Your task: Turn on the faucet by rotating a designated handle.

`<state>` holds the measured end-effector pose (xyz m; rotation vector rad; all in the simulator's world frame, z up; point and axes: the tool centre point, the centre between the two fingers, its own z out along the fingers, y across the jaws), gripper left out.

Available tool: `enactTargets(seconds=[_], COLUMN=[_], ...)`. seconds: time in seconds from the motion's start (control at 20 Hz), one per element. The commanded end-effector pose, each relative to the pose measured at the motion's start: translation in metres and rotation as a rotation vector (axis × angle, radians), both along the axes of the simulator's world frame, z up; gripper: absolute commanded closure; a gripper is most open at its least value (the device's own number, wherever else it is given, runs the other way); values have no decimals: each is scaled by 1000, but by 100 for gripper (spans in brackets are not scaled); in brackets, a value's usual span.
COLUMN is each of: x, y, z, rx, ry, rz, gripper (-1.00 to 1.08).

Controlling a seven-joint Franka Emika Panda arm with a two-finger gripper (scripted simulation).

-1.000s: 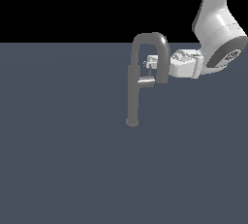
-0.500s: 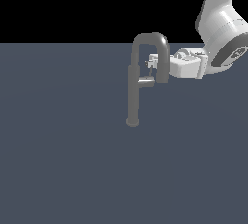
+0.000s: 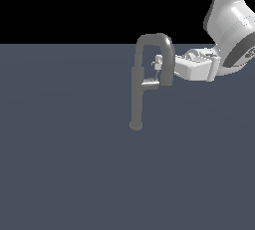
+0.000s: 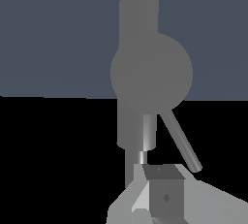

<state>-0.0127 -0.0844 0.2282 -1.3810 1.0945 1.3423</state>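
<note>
Compared with a second ago, the gripper (image 3: 158, 65) is sitting slightly farther toward the exterior view's right, with the handle (image 3: 150, 81) now showing as a thin lever slanting up toward it. The faucet (image 3: 137, 89) is standing upright on the tabletop (image 3: 64, 164), its long axis vertical, spout arching over toward the arm. Whether the jaws are wide or narrow cannot be told. No writing is showing.
</note>
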Motion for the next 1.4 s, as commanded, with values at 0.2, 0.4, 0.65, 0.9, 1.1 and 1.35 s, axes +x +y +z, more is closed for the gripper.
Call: enactTargets(seconds=[0.2, 0.4, 0.65, 0.9, 1.1, 1.35], x=[-27, -26, -44, -38, -46, -36], y=[-6, -6, -10, -8, -10, -8], z=[-14, -13, -38, -36, -66, -55], rx=[7, 6, 8, 7, 8, 9], ry=[23, 7, 23, -2, 22, -9], rz=[6, 7, 6, 10, 6, 14], gripper=[108, 108, 108, 108, 108, 108])
